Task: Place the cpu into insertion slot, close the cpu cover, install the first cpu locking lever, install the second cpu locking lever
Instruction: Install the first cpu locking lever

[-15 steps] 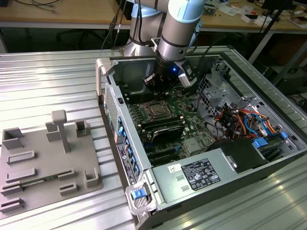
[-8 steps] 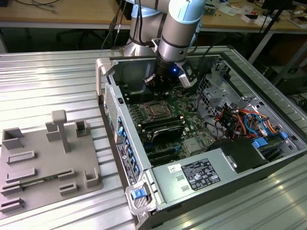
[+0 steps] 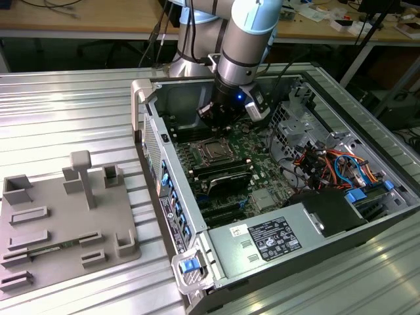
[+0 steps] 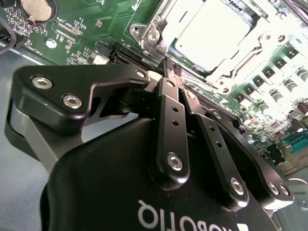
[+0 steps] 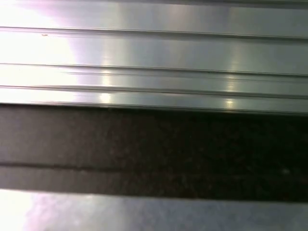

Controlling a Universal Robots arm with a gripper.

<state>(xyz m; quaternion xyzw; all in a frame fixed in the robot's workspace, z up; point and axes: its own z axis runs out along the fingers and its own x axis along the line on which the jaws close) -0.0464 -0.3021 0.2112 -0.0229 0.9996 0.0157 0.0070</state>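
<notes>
Noted end effector [image 4: 172, 68] closed, fingertips pressed together with nothing between them, hovering just beside corner of slot [image 4: 144, 34]. Found cpu [image 4: 211, 31] seated in slot, cover [image 4: 230, 73] lying flat around it, on green board [image 4: 86, 29] inside open case [image 3: 164, 167]. Logged case resting on ribbed metal surface [image 3: 65, 105], grey fixture plate [image 3: 59, 223] alongside at exterior view's left.

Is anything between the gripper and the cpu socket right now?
Nothing visible does. In the second wrist view the gripper, fingers closed together, sits at the edge of the cpu cover, and the cpu lies bare inside that frame. No cable or part crosses the gap.
</notes>
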